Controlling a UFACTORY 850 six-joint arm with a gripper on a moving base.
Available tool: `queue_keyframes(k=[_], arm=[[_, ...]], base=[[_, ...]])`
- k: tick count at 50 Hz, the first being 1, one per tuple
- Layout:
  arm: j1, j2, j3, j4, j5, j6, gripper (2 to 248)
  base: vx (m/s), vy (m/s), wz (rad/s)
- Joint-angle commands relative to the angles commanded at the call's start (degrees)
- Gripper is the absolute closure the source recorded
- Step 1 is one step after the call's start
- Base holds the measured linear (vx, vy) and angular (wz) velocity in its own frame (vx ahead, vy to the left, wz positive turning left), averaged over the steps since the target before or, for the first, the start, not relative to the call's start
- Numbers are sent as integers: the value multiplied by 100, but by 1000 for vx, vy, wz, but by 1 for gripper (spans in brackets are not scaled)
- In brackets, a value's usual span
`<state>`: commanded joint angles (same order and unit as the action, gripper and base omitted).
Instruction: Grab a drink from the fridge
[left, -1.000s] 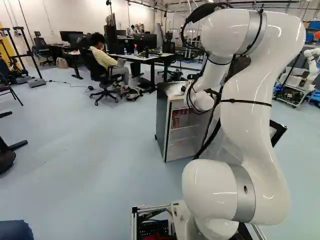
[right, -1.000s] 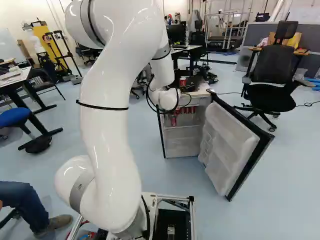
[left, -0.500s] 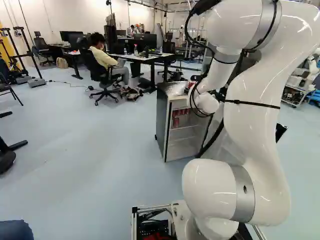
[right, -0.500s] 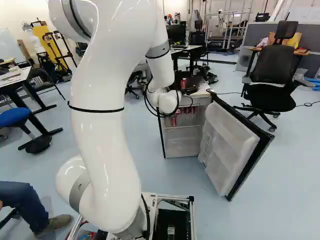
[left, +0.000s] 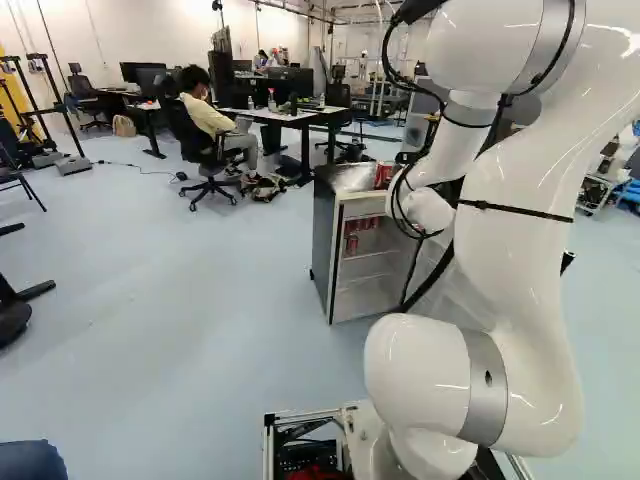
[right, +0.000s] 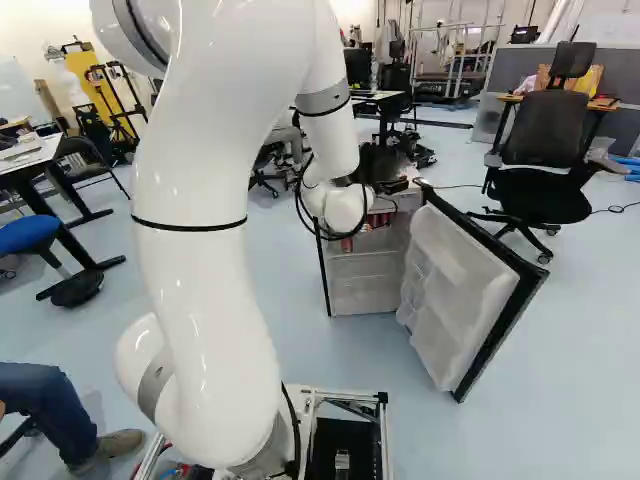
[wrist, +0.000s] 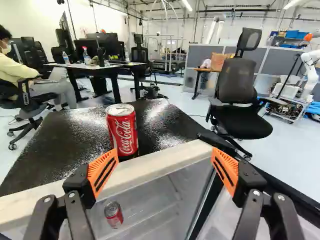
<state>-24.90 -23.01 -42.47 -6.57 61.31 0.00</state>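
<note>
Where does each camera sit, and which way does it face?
Left base view: behind the arm, left, facing the fridge; arm right of middle.
Right base view: behind, right, facing the open fridge door; arm left of middle.
Wrist view: on the wrist, looking along the gripper over the fridge top; open fingers show.
Left base and wrist share the red can on top.

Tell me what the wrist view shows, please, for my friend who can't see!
A red drink can stands on top of a fridge, ahead of the open end effector. A second red can is inside. A black office chair stands beyond.
</note>
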Motion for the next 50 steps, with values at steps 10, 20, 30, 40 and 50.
queue_keyframes(k=[10, 20, 30, 40, 50], arm=[[-181, 22, 28, 0, 0, 0, 3], [-360, 16, 20, 0, 0, 0, 3], [-536, -6, -7, 0, 0, 0, 3], [-710, -41, -52, 0, 0, 0, 3], [-880, -88, -111, 0, 0, 0, 3]], base=[[0, 0, 0], [0, 0, 0], [0, 0, 0], [0, 0, 0], [0, 0, 0]])
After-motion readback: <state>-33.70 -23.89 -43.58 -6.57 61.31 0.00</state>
